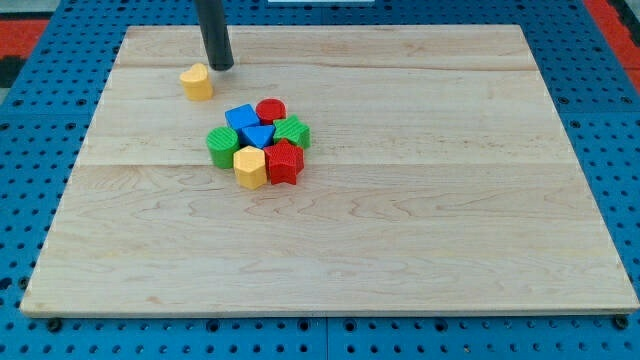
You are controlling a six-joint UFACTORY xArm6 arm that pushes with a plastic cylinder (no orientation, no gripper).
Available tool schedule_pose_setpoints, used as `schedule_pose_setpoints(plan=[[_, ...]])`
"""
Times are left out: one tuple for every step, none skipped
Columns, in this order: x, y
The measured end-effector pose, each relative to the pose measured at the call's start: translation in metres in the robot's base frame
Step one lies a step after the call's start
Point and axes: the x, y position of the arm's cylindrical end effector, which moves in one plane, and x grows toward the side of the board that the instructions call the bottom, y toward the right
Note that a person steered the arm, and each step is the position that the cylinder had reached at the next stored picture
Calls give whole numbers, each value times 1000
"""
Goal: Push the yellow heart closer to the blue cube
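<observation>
The yellow heart (197,82) lies alone on the wooden board (420,200) near the view's top left. The blue cube (241,118) sits at the top left of a tight cluster of blocks near the board's middle, down and right of the heart. My tip (221,66) rests on the board just up and right of the yellow heart, very close to it; whether it touches is not clear.
The cluster also holds a red cylinder (270,109), a blue triangle (259,136), two green blocks (222,145) (293,132), a yellow hexagon (250,167) and a red block (284,162). Blue pegboard (30,200) surrounds the board.
</observation>
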Motion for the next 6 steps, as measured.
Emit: schedule_pose_setpoints(plan=[[-7,-38],[50,-56],[85,-2],[62,-14],[48,-6],[48,29]])
